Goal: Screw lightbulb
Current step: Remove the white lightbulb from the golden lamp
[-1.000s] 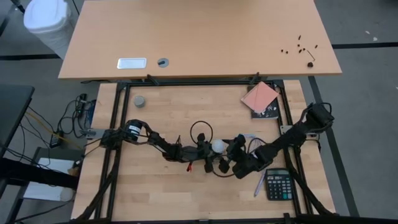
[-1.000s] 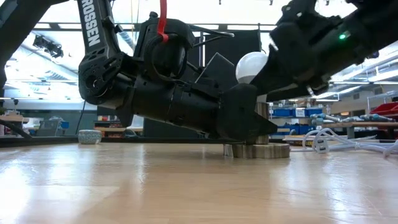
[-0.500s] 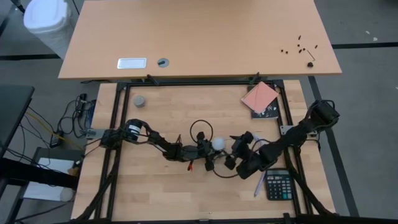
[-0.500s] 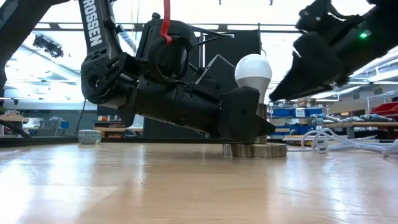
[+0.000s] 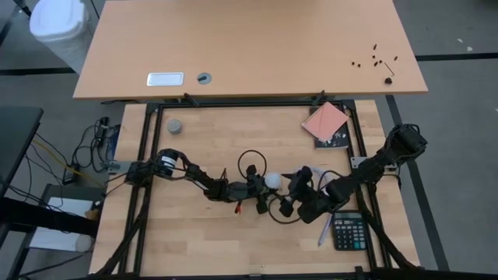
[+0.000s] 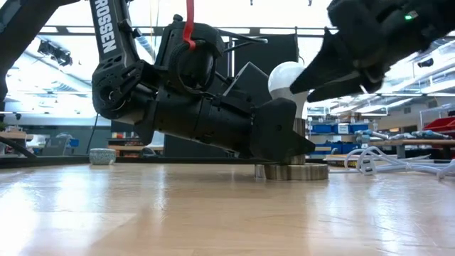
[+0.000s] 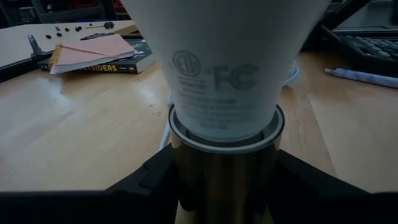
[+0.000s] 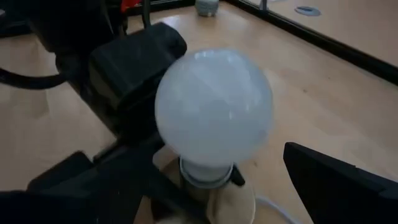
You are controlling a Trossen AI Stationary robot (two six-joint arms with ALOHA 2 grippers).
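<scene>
The white lightbulb (image 5: 272,181) (image 8: 214,109) stands upright, its neck (image 7: 224,99) sunk in the brass socket (image 7: 224,174). The socket's round base (image 6: 295,171) rests on the table's middle. My left gripper (image 5: 262,191) reaches in low from the table's left and is shut on the socket under the bulb. My right gripper (image 5: 294,194) hovers open just to the right of and above the bulb. Its two fingers (image 8: 336,180) stand well apart on either side of the bulb's head, clear of it. My left gripper pinches the socket's brass stem (image 7: 186,180) between its two fingers, just below the bulb's neck. The fingers come in nearly level from the table's left. The socket stays upright with its base on the table.
A calculator (image 5: 348,231) and a pen (image 5: 323,232) lie near the right front. A book under a pink pad (image 5: 327,123) sits at the back right, and a small grey cap (image 5: 174,126) at the back left. The white cord (image 6: 384,160) trails right of the socket.
My right gripper has risen a little and drawn back slightly from the bulb toward the table's right, staying open. More of the bulb's head shows in the low view now. The bulb, the socket and my left gripper have kept still.
</scene>
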